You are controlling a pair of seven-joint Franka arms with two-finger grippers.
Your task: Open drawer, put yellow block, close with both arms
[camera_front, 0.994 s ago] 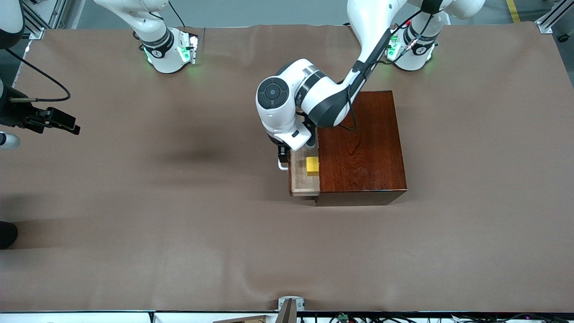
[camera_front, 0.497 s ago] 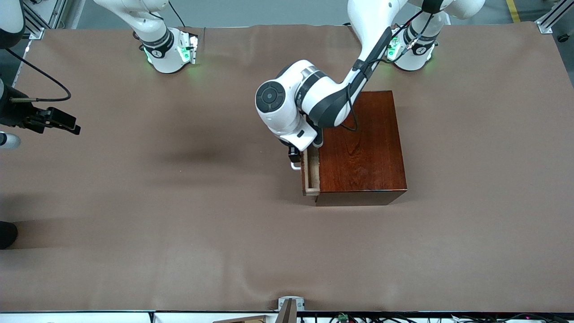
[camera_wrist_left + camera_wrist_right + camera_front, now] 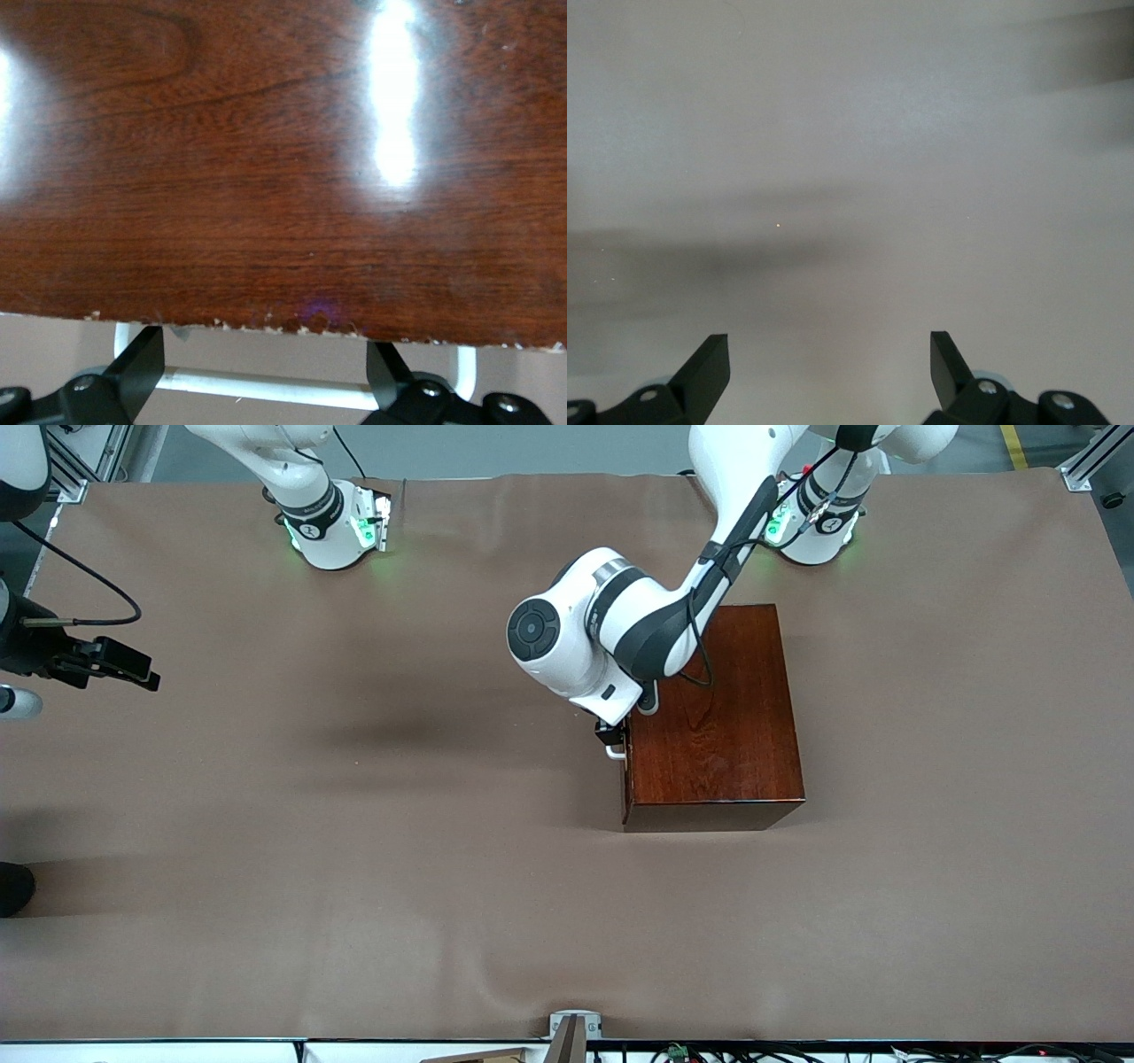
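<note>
With the drawer [image 3: 625,753] flush in the box [image 3: 713,717] at the tabletop's [image 3: 354,824] 2 to 3 o'clock, block hidden inside, draw your left gripper [image 3: 266,382], fingers open astride the handle [image 3: 292,387], off toward 9 o'clock; the waiting right gripper [image 3: 829,376] gapes over bare tabletop.

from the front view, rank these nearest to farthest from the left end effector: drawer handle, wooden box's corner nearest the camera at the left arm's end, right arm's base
1. The drawer handle: right at the left end effector, its open fingers astride the bar.
2. The wooden box's corner: along the box, toward the left arm's end of the table.
3. The right arm's base: at the table's edge, toward the right arm's end.
</note>
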